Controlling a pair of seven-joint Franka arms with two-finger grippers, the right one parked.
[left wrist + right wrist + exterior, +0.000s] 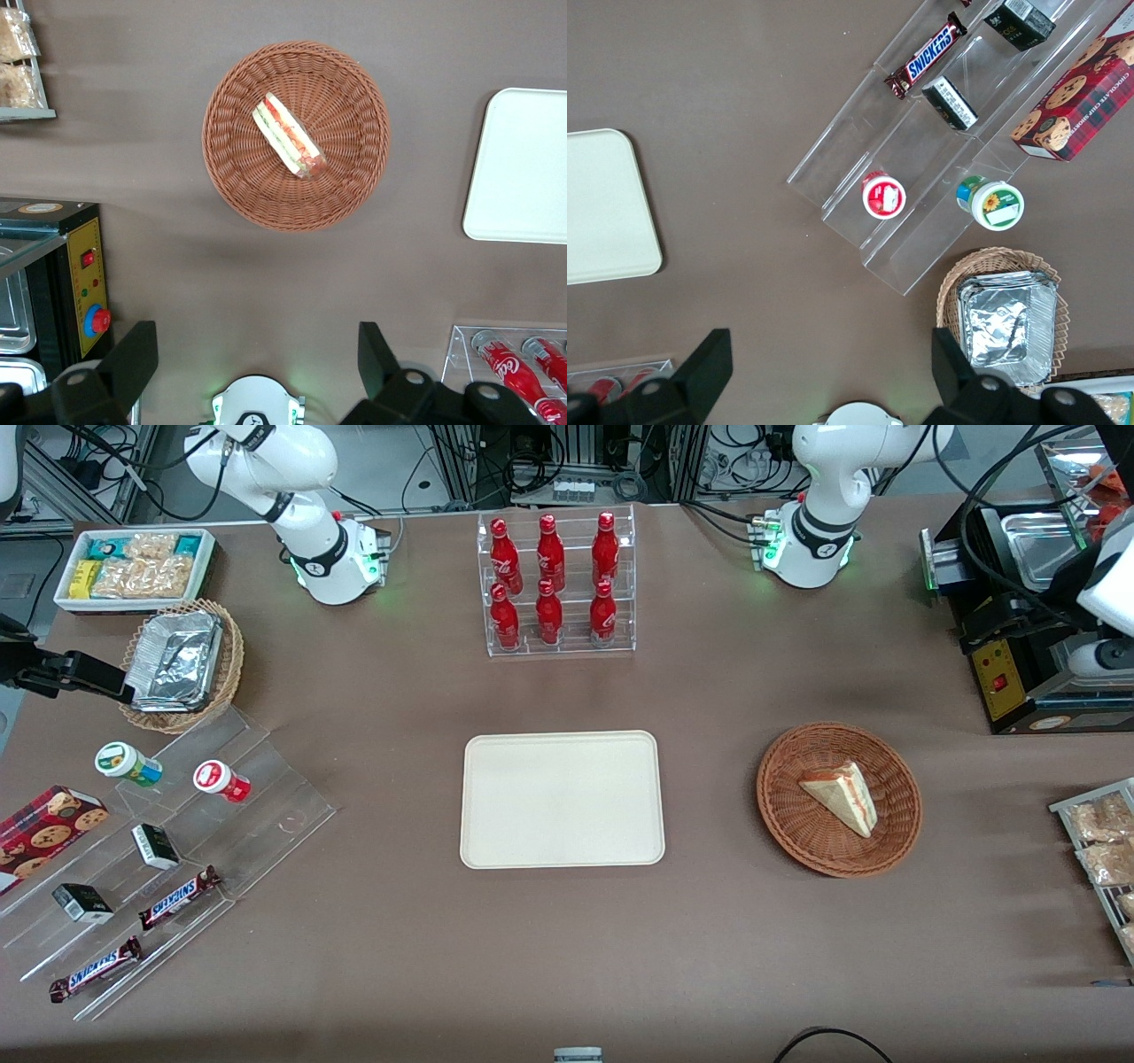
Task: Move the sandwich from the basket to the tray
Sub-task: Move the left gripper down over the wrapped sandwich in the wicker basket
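- Seen from the front, the sandwich (842,795) lies inside the basket (788,819), a little toward three o'clock of its middle, with the layered cut edge facing three o'clock.
- The basket stands on the brown desk (709,957) at three o'clock from the tray (562,798), well apart from it, toward the working arm's end.
- A clear rack of red bottles (556,584) stands at twelve o'clock from the tray, and a black machine (1019,673) at about one o'clock from the basket.
- From the left wrist, the end effector (257,335) hangs high above the desk with its two dark fingers (133,354) spread wide and nothing between them.
- It touches neither the basket (239,186) nor the sandwich (289,135).
- The sandwich lies across the basket's middle along the eleven-to-five line, its red and green filling facing up.
- A rounded end of the tray (518,168) lies beside the basket, apart from it, and nothing lies on the part that shows.
- From the right wrist, two bare corners of the tray (602,208) show.
- A clear stepped stand (921,168) toward the parked arm's end carries a Snickers bar (926,55) and two small lidded cups.
- Beside that stand is a tan basket of foil packs (1005,319).
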